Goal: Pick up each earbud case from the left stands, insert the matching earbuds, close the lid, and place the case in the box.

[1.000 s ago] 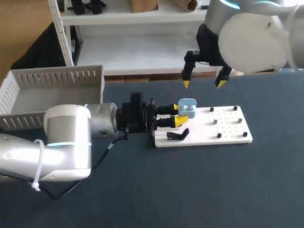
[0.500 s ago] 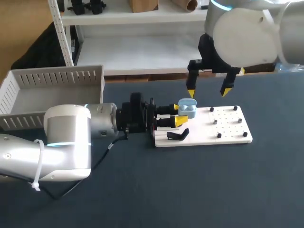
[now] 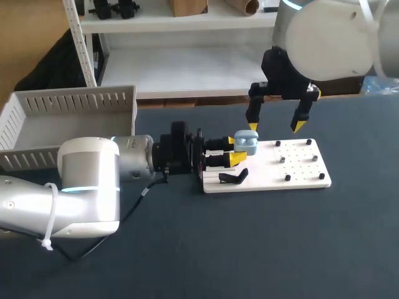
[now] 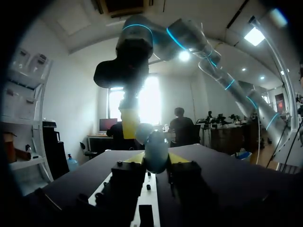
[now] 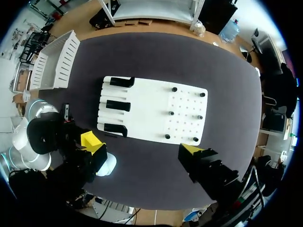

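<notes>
Our right gripper (image 3: 275, 126) has come lower and closer, with its fingers wide apart, and is now just above the earbud case (image 3: 247, 142). Our left gripper (image 3: 235, 150) clamps this light blue case over the white board (image 3: 299, 168), at its left end; the case seems upright, its long axis vertical

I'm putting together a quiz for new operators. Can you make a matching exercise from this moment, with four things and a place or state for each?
Things:
1. left gripper
2. right gripper
3. earbud case
4. box

Places or states:
A. open, hovering above the white board
B. white with slotted walls, at the far left
C. shut on the earbud case
D. light blue, held between yellow fingertips

Pairs: 1-C, 2-A, 3-D, 4-B
</notes>
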Action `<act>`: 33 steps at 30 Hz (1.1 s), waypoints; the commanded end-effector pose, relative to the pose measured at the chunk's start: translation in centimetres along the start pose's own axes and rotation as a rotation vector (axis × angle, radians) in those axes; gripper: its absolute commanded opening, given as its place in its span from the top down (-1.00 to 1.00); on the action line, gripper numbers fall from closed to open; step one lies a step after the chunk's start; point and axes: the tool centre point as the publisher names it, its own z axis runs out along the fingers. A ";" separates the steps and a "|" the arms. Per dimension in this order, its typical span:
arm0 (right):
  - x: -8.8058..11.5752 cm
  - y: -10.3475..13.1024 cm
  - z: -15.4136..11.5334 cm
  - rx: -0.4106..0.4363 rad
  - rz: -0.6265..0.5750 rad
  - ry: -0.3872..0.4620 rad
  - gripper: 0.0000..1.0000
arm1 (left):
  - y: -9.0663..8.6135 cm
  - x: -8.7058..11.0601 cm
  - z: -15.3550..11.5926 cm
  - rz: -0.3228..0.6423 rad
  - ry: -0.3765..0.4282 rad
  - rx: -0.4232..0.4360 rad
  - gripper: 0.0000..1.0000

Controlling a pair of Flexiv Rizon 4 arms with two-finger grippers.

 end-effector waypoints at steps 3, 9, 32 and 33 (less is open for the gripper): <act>-0.3 -0.2 -0.4 -0.018 0.004 -0.035 -1.00 | 0.0 0.1 0.0 0.003 -0.004 0.000 1.00; -0.8 -0.9 -2.5 -0.061 0.021 -0.099 -1.00 | 0.0 0.1 0.0 0.003 -0.004 0.000 1.00; -2.0 0.6 0.9 -0.042 -0.016 -0.074 -1.00 | 0.0 0.1 0.0 0.003 -0.004 0.000 1.00; -1.9 0.6 0.9 -0.042 -0.017 -0.071 -1.00 | 0.0 0.1 0.0 0.003 -0.004 0.000 1.00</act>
